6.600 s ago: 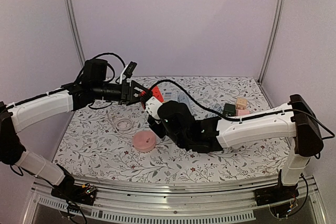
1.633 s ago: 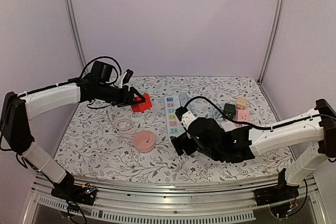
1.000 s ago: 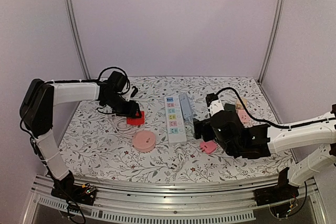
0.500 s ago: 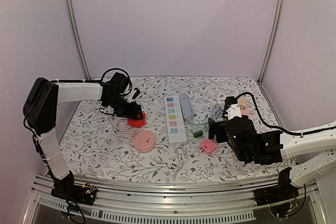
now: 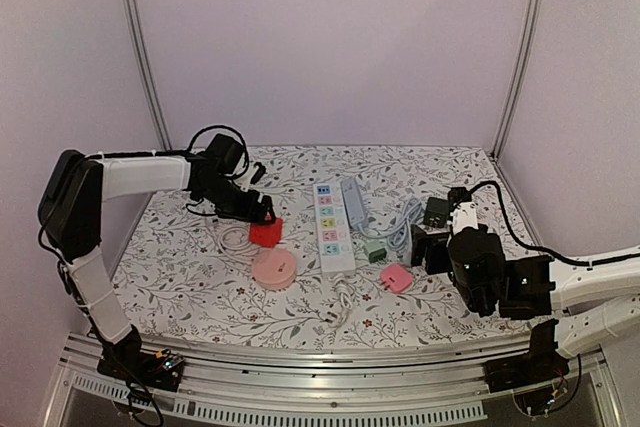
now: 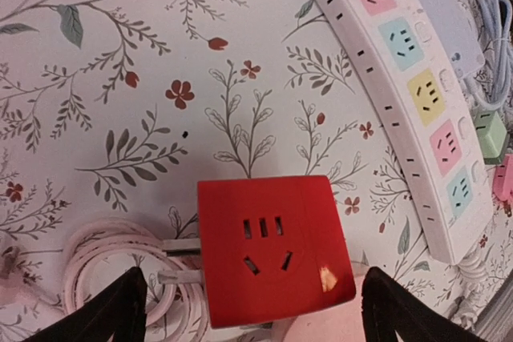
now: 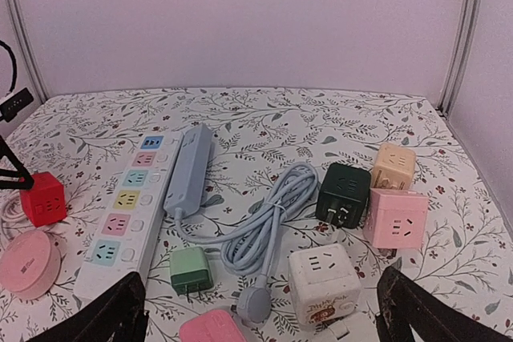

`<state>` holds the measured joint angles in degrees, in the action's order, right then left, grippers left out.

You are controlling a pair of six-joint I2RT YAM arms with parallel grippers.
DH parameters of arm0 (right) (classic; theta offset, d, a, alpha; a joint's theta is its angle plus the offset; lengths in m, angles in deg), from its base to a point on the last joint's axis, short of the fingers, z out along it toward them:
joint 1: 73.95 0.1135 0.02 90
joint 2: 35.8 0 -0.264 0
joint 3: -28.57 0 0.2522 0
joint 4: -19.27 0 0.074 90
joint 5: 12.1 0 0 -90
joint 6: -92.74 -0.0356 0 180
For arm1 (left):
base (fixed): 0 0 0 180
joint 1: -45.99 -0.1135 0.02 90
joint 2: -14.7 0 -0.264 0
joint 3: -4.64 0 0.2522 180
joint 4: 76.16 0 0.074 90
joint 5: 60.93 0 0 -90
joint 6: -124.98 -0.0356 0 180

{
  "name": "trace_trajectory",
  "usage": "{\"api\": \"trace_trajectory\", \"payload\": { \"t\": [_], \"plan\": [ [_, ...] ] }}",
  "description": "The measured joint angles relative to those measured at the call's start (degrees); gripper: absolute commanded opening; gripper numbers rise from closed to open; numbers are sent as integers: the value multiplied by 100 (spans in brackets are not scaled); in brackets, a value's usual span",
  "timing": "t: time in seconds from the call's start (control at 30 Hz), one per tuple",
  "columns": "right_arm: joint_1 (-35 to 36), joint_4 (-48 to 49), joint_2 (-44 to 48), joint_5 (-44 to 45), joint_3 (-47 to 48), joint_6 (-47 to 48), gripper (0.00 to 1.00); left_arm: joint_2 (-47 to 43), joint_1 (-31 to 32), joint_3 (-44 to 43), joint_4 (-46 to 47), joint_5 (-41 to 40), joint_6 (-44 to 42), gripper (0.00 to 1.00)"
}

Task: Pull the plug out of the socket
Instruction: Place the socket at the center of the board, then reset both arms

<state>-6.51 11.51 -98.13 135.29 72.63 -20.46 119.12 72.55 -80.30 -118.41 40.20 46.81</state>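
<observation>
While left pincer gapes, red cube rests

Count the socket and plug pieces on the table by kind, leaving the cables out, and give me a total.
Cubes: 5 (red cube, white cube, dark green cube, pink cube, beige cube)
Power strips: 2 (white strip, blue strip)
Small plugs: 2 (green plug, pink plug)
Round pink disc: 1
Total: 10

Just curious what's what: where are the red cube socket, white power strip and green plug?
red cube socket (image 6: 272, 250), left wrist view, its top face.
white power strip (image 7: 126, 199), right wrist view, yellow outlet.
green plug (image 7: 191, 270), right wrist view, its body.
</observation>
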Motion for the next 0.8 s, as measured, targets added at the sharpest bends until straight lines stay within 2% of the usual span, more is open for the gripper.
{"api": "trace_trajectory", "payload": {
  "t": [0.17,0.3,0.47,0.6,0.8],
  "plan": [
    [-87,-11,4,-199,0,55,99,-608,0,50,26,-9,111,94],
    [-485,-184,81,-623,0,59,99,-1370,-2,374,264,-111,461,96],
    [-1434,-581,315,-1279,0,-9,99,-2212,-136,1084,874,-396,841,100],
    [-2542,-885,531,-2096,17,55,99,-2470,-503,1414,1259,-568,968,100],
    [-4328,-1193,828,-3112,44,341,99,-2855,-1646,1947,1945,-649,1073,100]
  ]
}}
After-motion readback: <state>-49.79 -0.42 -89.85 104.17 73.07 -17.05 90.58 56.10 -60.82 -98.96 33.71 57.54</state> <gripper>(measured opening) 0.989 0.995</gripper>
